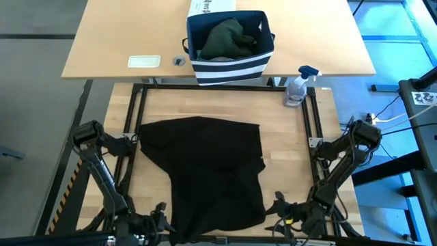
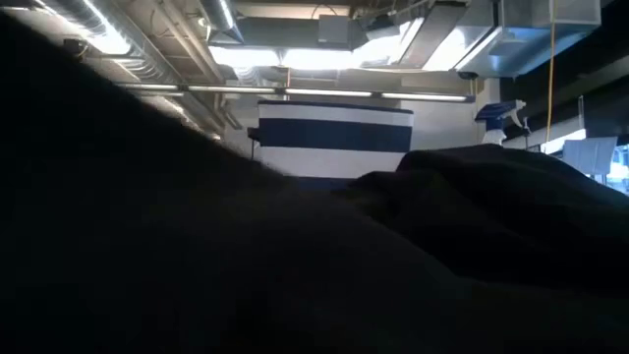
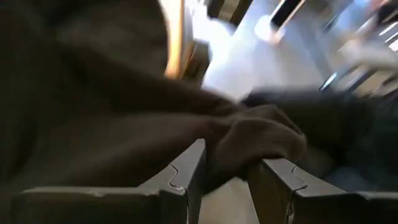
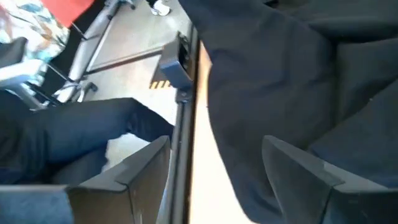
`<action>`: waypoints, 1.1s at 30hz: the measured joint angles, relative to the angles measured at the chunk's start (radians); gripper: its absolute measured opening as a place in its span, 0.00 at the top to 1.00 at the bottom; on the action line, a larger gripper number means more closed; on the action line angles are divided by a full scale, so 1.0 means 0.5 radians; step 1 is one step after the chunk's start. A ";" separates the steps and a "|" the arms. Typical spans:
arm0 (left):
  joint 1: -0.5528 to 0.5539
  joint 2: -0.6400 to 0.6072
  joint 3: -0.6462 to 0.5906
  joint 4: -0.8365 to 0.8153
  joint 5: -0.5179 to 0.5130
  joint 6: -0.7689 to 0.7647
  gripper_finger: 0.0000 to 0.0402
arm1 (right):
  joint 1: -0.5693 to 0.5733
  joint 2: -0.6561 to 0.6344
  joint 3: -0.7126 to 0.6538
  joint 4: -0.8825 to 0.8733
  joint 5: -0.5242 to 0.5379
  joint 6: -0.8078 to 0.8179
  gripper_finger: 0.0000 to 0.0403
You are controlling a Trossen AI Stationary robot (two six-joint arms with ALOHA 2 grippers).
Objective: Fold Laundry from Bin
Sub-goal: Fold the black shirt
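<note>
High view: the left claw point(image 1: 158, 217) sits at the near edge of the table point(image 1: 293, 147), by the near left corner of a big black garment point(image 1: 205, 171). In the left wrist view its two fingers point(image 3: 186, 174) stand a little apart, with a bunched fold of the black cloth between them. You cannot tell if the fingers press on it.

The black garment lies spread flat over the middle of the table. Its near end reaches the near edge and hangs a bit over it. In the low view the dark cloth fills most of the picture.

Behind it, on a second table point(image 1: 116, 34) at the far side, stands the bin point(image 1: 231, 67). It is dark with white stripes low down. Dark green laundry point(image 1: 229, 37) is piled inside it. A white printed box point(image 1: 212, 7) stands just behind the bin. A small white card point(image 1: 144, 61) lies to the left of the bin. A spray bottle point(image 1: 297, 89) stands to the right, at the far right corner of the wood table.

The right claw point(image 1: 283, 217) is at the near edge, just beside the near right corner of the black garment. In the right wrist view its fingers point(image 4: 305, 168) stand wide open, with black cloth lying loose under them.
</note>
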State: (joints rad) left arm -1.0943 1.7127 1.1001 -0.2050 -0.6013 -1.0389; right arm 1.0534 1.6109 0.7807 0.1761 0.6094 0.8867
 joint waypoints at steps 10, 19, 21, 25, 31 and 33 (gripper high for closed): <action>0.002 0.084 0.424 -1.082 0.313 -0.410 0.73 | -0.130 0.020 0.002 -0.101 0.105 -0.210 0.37; 0.053 0.084 0.715 -2.032 0.295 -0.573 0.73 | -0.312 0.020 0.002 -0.122 0.106 -0.506 0.37; 0.118 0.084 0.713 -2.181 0.199 -0.532 0.73 | -0.380 0.005 0.007 -0.144 0.111 -0.605 0.37; 0.327 0.084 0.634 -2.344 0.031 -0.407 0.73 | -0.609 -0.070 0.016 -0.240 0.096 -0.671 0.37; 0.766 0.068 0.492 -2.333 -0.230 0.063 0.73 | -1.126 -0.160 0.016 -0.360 -0.123 -0.911 0.37; 0.933 0.000 0.404 -2.255 -0.236 0.234 0.73 | -1.313 -0.176 0.016 -0.356 -0.279 -1.025 0.37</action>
State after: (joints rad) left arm -0.6279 1.7130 1.3022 -1.3326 -0.7193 -0.9222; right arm 0.3968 1.5229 0.7887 -0.0018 0.4697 0.3741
